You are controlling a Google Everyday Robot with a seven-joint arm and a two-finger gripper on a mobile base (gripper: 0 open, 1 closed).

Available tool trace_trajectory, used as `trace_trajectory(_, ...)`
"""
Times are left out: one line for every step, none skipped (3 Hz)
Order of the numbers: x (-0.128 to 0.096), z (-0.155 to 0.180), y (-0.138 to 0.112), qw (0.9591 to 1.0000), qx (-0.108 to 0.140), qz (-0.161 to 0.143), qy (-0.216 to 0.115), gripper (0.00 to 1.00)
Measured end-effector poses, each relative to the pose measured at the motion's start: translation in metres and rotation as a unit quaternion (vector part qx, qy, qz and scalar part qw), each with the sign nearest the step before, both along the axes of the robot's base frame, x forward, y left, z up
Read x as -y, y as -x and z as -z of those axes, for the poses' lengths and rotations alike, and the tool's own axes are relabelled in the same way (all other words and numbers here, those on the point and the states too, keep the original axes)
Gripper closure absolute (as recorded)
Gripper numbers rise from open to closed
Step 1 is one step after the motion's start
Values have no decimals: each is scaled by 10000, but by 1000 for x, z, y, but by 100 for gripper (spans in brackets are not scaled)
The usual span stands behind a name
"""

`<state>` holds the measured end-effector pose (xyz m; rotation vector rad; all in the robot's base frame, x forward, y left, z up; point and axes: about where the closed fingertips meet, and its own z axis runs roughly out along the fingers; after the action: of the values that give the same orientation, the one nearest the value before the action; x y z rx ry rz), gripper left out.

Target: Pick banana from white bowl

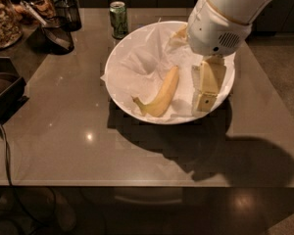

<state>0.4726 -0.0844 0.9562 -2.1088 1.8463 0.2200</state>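
Note:
The yellow banana (160, 94) lies in the middle of the wide white bowl (118, 100), on crumpled white paper, with its stem pointing to the front left. My gripper (204, 102) hangs from the white arm over the right part of the bowl. It is just right of the banana and a little apart from it. It holds nothing that I can see. The arm hides the bowl's back right rim.
A green can (118, 18) stands just behind the bowl's left rim. A dark scoop-like container (59, 31) and a glass jar of nuts (4, 14) stand at the back left. A black tray (6, 93) with a cable sits at the left edge.

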Motion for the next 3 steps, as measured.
trace_trajectory(-52, 13, -17, 9972, -207, -703, -113, 0)
trace_trajectory(-92, 20, -43, 9933, -220, -1123, -162, 0)
trace_trajectory(-100, 22, -71, 9938, -129, -1092, -150, 0)
